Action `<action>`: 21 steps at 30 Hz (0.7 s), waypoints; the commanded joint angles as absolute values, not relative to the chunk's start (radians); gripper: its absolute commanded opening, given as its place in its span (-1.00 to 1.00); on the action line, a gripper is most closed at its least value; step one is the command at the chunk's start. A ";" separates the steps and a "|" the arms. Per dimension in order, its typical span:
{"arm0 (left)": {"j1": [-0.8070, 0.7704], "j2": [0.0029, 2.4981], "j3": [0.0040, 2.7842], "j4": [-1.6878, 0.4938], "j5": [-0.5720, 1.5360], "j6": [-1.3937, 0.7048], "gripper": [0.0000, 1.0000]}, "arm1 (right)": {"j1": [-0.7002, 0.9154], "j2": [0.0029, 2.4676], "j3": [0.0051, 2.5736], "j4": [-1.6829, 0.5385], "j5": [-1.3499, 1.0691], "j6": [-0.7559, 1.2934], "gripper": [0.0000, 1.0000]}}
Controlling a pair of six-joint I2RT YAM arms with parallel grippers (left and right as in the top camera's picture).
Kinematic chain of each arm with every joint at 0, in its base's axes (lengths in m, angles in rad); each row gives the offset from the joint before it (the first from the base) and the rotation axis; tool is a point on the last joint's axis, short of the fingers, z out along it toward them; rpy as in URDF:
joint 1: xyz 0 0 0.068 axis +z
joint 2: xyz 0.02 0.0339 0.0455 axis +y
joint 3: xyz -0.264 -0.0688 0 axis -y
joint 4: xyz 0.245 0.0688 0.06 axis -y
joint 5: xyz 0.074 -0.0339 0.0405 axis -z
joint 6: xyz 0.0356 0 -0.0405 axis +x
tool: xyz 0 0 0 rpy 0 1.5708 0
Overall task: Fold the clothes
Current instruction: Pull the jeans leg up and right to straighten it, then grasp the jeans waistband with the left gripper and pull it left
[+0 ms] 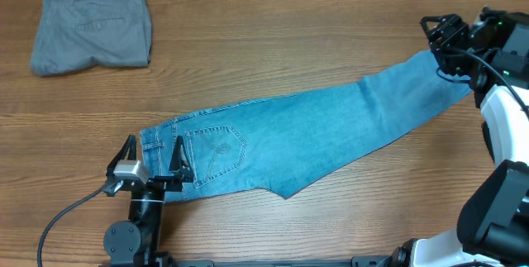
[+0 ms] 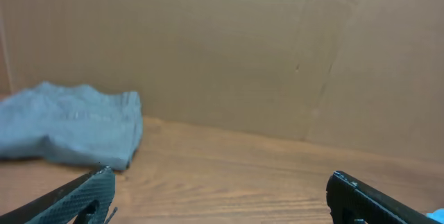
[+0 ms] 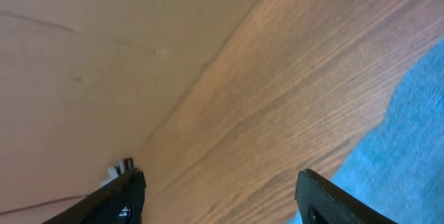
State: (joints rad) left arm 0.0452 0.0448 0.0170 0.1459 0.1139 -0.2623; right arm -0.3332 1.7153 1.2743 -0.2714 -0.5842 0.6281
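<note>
Stretching slantwise across the table (image 1: 273, 69), the jeans (image 1: 289, 135) are laid flat, with the waistband and a stitched back pocket towards the front-left and the leg ends run out to the right edge. The legs appear to be stacked one on the other, so a lengthwise fold is judged done and a crosswise fold is judged to be left.

The left gripper (image 1: 154, 153) is held in the air well above the waistband end with its jaws spread as wide as they go, and nothing is held; it is probably placed there so that the band can be pinched.

The right gripper (image 1: 436, 45) is poised by the leg ends, its fingers seen well apart in the wrist view with only bare wood between them, and no cloth is gripped.

The grey trousers (image 1: 91, 27) are left folded at the far-left corner, well apart.
</note>
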 commanded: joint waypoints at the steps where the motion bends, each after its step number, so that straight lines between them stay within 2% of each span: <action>1: 0.039 0.149 0.127 0.101 0.044 -0.335 1.00 | -0.307 1.719 1.306 -0.312 -0.527 0.593 0.47; 8: 0.041 0.603 0.513 -0.271 -0.139 -0.404 1.00 | -0.276 1.719 1.352 -0.494 -0.404 0.593 0.49; 13: 0.041 1.014 0.805 -0.449 -0.134 -0.347 1.00 | -0.273 1.719 1.363 -0.552 -0.393 0.586 0.48; 15: 0.041 1.165 0.918 -0.500 -0.069 -0.343 1.00 | -0.272 1.719 1.363 -0.575 -0.393 0.580 0.48; 21: 0.059 1.466 1.127 -0.674 -0.065 -0.325 1.00 | -0.268 1.719 1.363 -0.624 -0.382 0.571 0.49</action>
State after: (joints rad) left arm 0.0452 1.3701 1.0515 -0.6003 -0.0628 -0.3294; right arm -0.2764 1.7161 1.3357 -0.6178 -0.3996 0.5861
